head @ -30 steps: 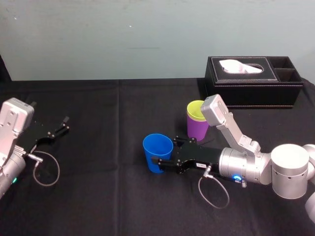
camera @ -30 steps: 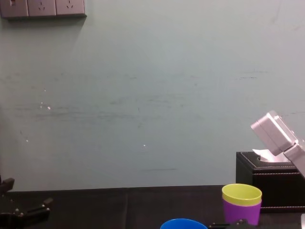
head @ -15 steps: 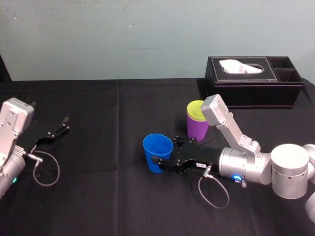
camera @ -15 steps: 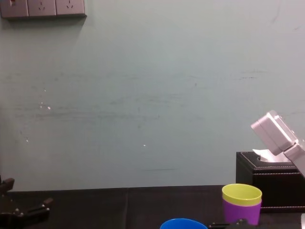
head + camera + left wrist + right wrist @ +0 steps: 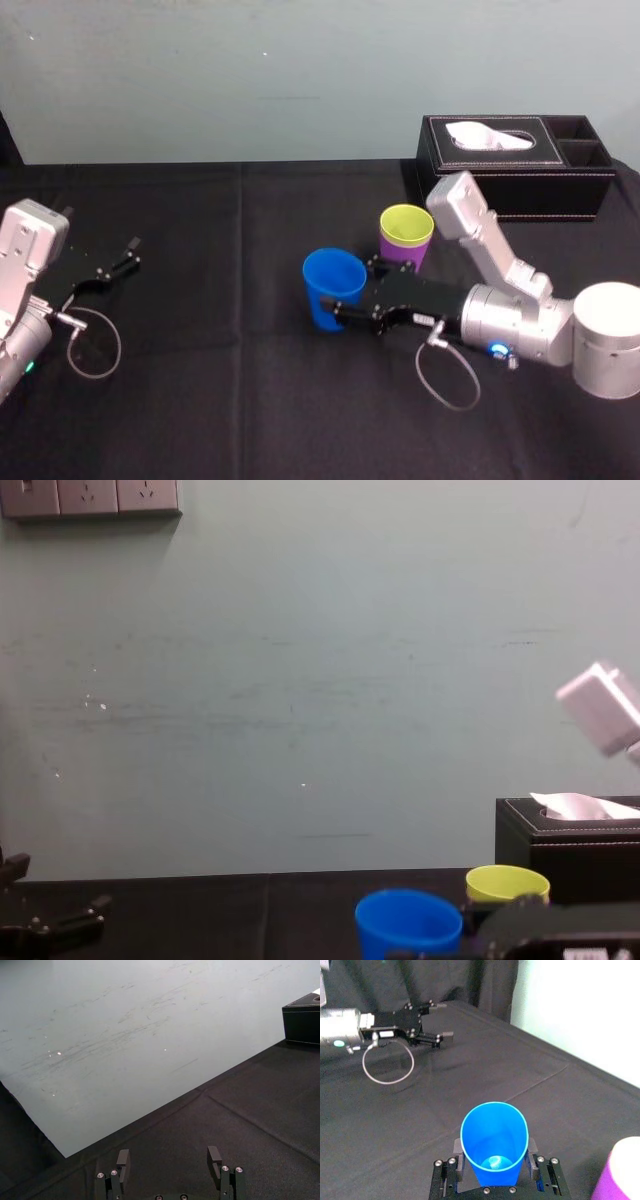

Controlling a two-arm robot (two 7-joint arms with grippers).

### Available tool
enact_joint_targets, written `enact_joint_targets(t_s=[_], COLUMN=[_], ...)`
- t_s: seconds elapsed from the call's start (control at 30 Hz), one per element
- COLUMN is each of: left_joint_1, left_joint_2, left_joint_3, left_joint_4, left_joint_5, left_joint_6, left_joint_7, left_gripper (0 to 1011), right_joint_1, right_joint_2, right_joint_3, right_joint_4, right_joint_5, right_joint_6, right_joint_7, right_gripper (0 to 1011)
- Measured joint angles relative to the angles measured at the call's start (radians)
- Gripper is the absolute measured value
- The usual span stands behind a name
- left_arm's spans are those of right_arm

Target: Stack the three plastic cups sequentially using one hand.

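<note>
Right gripper (image 5: 335,307) clamped on blue cup (image 5: 333,285); off-centre lowering risks toppling yellow-green cup (image 5: 406,224). Left gripper (image 5: 125,256) parked, jaws apart, left edge of table (image 5: 210,410).

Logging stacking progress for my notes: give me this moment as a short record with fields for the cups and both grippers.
blue cup: upright, clamped in right gripper, left of the other two
yellow-green cup: nested inside purple cup
purple cup: on the black table, in front of the tissue box
left gripper: open, parked at table's left
progress: two of three nested
</note>
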Motion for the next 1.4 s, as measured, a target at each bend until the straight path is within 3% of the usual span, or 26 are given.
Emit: enact_joint_targets(t_s=[0.2, 0.53, 0.9, 1.4], left_joint_1=[0.000, 0.000, 0.000, 0.000], left_joint_2=[0.000, 0.000, 0.000, 0.000], left_joint_3=[0.000, 0.000, 0.000, 0.000], left_joint_4=[0.000, 0.000, 0.000, 0.000], left_joint_5=[0.000, 0.000, 0.000, 0.000], left_joint_6=[0.000, 0.000, 0.000, 0.000], left_joint_7=[0.000, 0.000, 0.000, 0.000], left_gripper=[1010, 1010, 1010, 1010], right_joint_1=[-0.008, -0.001, 0.019, 0.040], right_joint_2=[0.030, 0.053, 0.059, 0.046], right_joint_3=[0.037, 0.099, 0.142, 0.153], right_joint_4=[-0.070, -0.126, -0.117, -0.053], right_joint_5=[0.017, 0.058, 0.088, 0.089], right_joint_6=[0.035, 0.074, 0.094, 0.113], right_joint_7=[-0.026, -0.067, -0.105, -0.142], right_gripper=[720, 720, 719, 719])
